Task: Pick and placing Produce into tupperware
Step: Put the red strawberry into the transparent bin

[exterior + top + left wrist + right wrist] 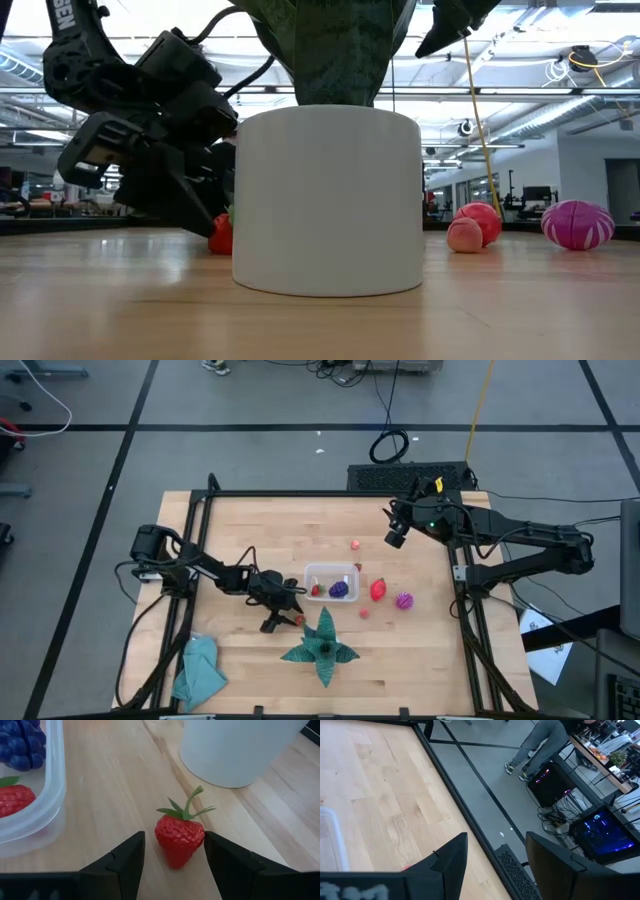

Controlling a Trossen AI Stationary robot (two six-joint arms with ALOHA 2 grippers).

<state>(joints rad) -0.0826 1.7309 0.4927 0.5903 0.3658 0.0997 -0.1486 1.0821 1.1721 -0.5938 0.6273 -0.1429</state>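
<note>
A red toy strawberry [179, 837] with a green stalk lies on the wooden table, between the clear tupperware [52, 795] and a white pot [235, 750]. My left gripper [174, 839] is low over the table and open, one finger on either side of this strawberry [299, 620]. The tupperware [332, 582] holds another strawberry [15, 800] and purple grapes [22, 745]. More produce lies right of it: a red fruit [378, 590], a spiky magenta ball [403, 600] and a small pink piece [364, 613]. My right gripper [395, 538] hangs open, high over the table's far right part. My left gripper comes at the strawberry slanting down from the table's left side. One finger [220, 855] stands right against the strawberry's side [201, 837]; whether it touches I cannot tell. The other finger stands apart from it. The strawberry lies on the table.
The white pot [330, 200] with a dark-green star-shaped plant [322, 645] stands just near of the strawberry. A teal cloth [200, 668] lies at the near left corner. A small red piece [356, 544] lies beyond the tupperware. A person's legs [540, 742] show on the floor beyond the table.
</note>
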